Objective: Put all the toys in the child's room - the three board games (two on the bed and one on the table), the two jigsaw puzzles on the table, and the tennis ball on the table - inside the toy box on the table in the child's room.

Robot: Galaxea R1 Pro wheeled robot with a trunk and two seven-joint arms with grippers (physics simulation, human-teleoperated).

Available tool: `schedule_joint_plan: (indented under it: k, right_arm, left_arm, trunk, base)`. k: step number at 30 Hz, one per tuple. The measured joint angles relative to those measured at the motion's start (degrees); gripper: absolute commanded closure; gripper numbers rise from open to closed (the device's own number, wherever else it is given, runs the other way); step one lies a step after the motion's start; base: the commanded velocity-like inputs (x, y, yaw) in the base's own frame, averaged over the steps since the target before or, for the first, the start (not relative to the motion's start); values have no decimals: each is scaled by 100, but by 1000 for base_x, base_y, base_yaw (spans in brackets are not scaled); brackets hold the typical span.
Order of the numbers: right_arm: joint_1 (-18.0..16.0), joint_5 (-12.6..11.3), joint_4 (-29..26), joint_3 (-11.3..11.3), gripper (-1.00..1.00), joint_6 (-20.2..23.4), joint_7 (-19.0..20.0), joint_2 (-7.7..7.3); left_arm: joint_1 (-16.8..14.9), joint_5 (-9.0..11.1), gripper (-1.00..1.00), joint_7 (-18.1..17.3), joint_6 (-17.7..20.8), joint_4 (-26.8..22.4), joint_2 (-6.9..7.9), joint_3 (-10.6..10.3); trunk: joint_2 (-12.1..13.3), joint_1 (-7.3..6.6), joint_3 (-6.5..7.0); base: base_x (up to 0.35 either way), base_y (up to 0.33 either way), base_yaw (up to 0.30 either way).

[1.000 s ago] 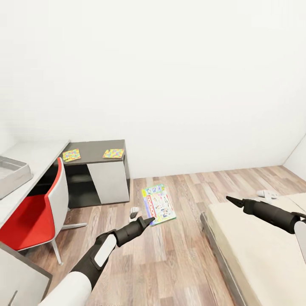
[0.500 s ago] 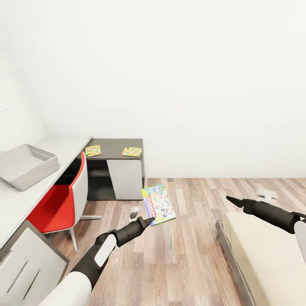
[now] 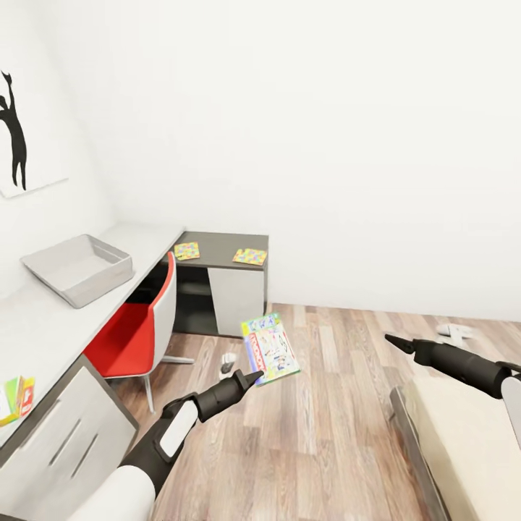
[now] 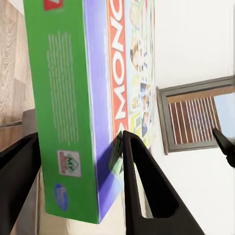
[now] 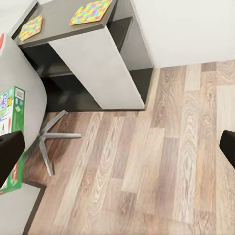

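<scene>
1. Head view: the left gripper (image 3: 250,378) is gripping a board game (image 3: 270,346) by its lower edge, out over the wooden floor (image 3: 325,427) and well apart from the table (image 3: 43,318). The toy box (image 3: 79,269) is sitting on the table's pale top, the two jigsaw puzzles (image 3: 187,250) are lying on the lower dark section, and another flat colourful box (image 3: 16,396) is lying near the table's close end. The right gripper (image 3: 394,340) is hanging beside the bed (image 3: 463,427); from here I cannot tell how far apart its fingers are. The red chair (image 3: 137,333) is standing between robot and toy box, so a swinging arm is risking a bump.

2. Left wrist view: both fingers (image 4: 142,191) are clamping the board game (image 4: 73,98) across its thickness near one corner. With most of the box overhanging, it is likely levering against the pads and could be twisting loose or dropping on a sharp turn.

3. Right wrist view: the fingertips (image 5: 10,156) are sitting wide apart with nothing between them, over floor (image 5: 166,147) near the jigsaw puzzles (image 5: 90,11) and the green board game box (image 5: 11,142) in the left gripper.
</scene>
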Motion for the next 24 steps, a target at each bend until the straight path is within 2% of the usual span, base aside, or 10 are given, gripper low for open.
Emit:
schedule_joint_plan:
  k: [8,11,14,24]
  right_arm:
    - [17,12,0,47,-100,-59,7,23]
    - [19,13,0,52,-100,-66,10,28]
    - [20,14,0,50,-100,-72,13,30]
    - [21,16,0,52,-100,-77,15,11]
  left_arm:
    - [136,22,100,-81,-39,-82,11,19]
    - [172,23,100,-126,-127,-89,37,21]
    - [232,35,100,-237,-373,-97,91,27]
    - [277,-7,100,-299,-588,-95,128,26]
  trunk:
    - [0,0,-3]
    - [0,0,-3]
    - [-1,-1,-4]
    - [-1,-3,-4]
  base:
    - [0,0,30]
    - [0,0,9]
    - [50,0,5]
    - [270,0,1]
